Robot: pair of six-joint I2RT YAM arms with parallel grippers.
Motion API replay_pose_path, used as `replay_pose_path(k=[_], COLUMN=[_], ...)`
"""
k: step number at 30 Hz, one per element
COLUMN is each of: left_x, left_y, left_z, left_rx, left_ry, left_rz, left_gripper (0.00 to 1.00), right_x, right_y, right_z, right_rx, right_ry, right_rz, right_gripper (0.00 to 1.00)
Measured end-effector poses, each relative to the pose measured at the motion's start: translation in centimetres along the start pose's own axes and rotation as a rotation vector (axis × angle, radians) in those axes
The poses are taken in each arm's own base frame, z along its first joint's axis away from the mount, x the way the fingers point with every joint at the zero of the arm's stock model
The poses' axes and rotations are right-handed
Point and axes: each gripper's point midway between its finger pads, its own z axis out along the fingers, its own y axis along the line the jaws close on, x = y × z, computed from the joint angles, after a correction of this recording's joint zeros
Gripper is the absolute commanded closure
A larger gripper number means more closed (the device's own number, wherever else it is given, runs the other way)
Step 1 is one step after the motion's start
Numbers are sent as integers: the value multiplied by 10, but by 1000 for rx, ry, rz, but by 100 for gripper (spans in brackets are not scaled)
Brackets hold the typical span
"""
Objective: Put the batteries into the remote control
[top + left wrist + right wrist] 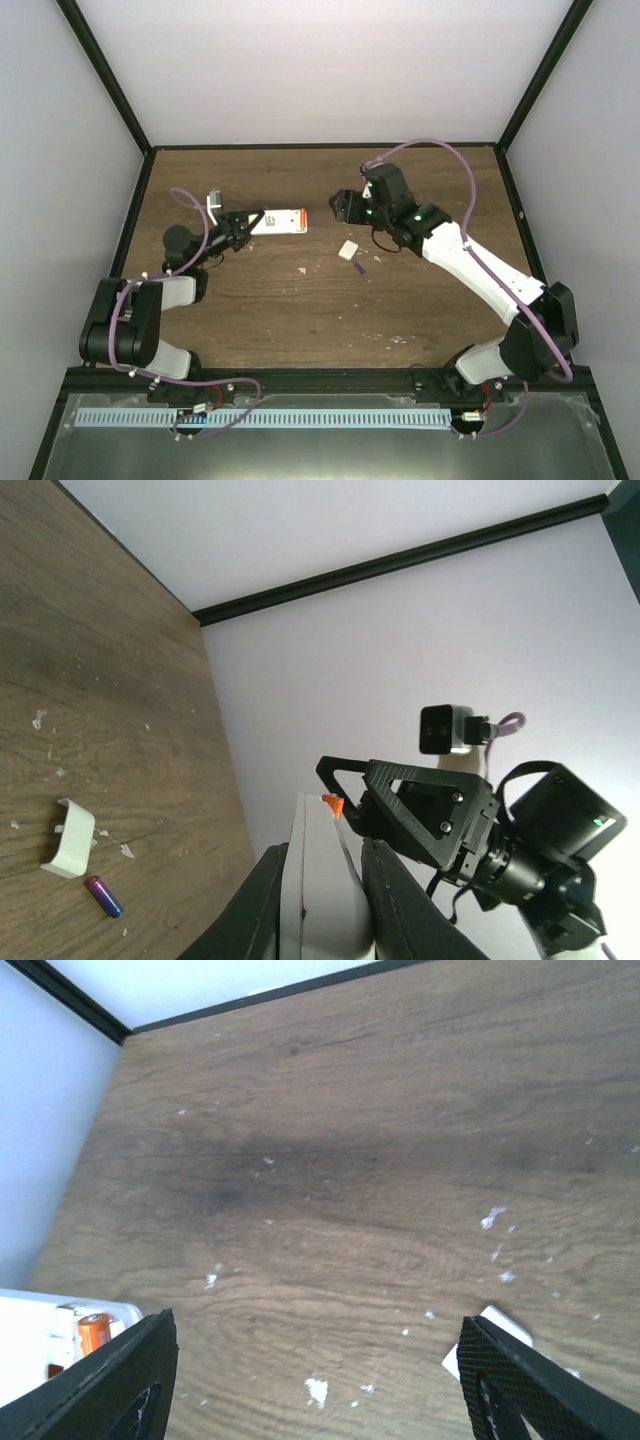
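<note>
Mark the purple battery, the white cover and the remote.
Small purple cylindrical battery (103,896): left wrist view, middle of its barrel.
Small white square plastic cover (68,838): left wrist view, its top face.
White rectangular remote control (283,221): top external view, middle of its body.

You have two batteries: one orange battery (93,1330) seated in remote control (278,221), one purple battery (359,268) on tabletop (300,330), right of remote control. One remote control only. One white cover piece (348,249), between remote control and purple battery. Two arms, so two grippers: left gripper (248,227) at remote control, right gripper (338,208) just right of it. Pale wood chips (306,270): many, scattered mostly right of remote control; too small for you to tally exactly.
</note>
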Motion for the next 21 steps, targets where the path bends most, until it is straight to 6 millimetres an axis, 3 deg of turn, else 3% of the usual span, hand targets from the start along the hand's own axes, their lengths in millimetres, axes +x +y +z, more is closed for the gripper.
replay_pose_path(k=[7,14,21], left_x=[1,5,8], left_y=[-4,-3,-12], left_z=[-3,-6,-9], left_rx=[17,22,43], left_ry=[-5,-5,-5], left_rz=[-20,-57,-77], left_gripper=[100,100,100], right_x=[2,-5,12], right_y=[6,45,50], right_z=[-13,-27,-14], right_rx=[-268,-514,-573], right_ry=[2,40,120], right_rz=[230,336,402], right_gripper=[22,21,20])
